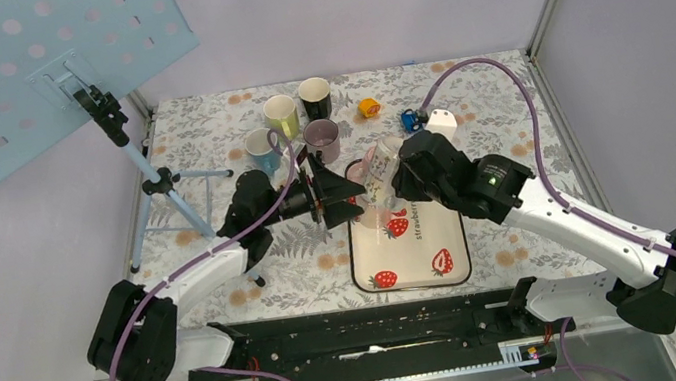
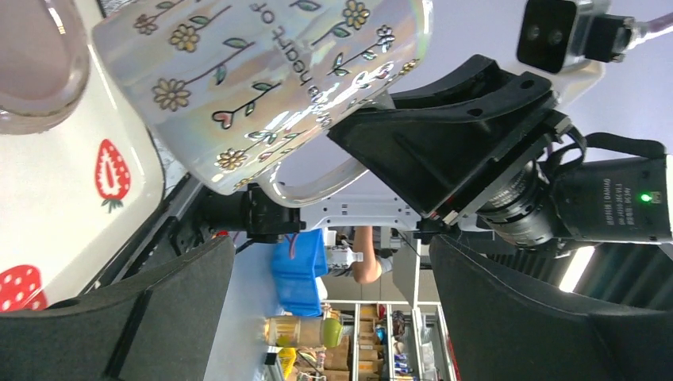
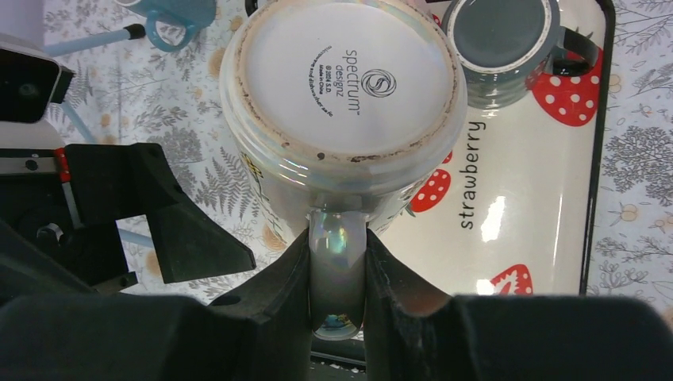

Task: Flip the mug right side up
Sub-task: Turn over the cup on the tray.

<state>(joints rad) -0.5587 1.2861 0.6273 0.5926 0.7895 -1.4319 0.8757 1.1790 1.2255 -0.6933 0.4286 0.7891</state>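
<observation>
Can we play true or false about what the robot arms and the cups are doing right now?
The right arm's fingers pinch the handle of the shiny white flower-painted mug. True.
The left arm's fingers are squeezed shut. False: they are spread wide open beside that mug.
The white tray has red strawberries painted on it. True.
The four mugs at the back of the table are all black. False: there is a yellow-green mug, a black mug, a blue mug and a mauve mug.
</observation>
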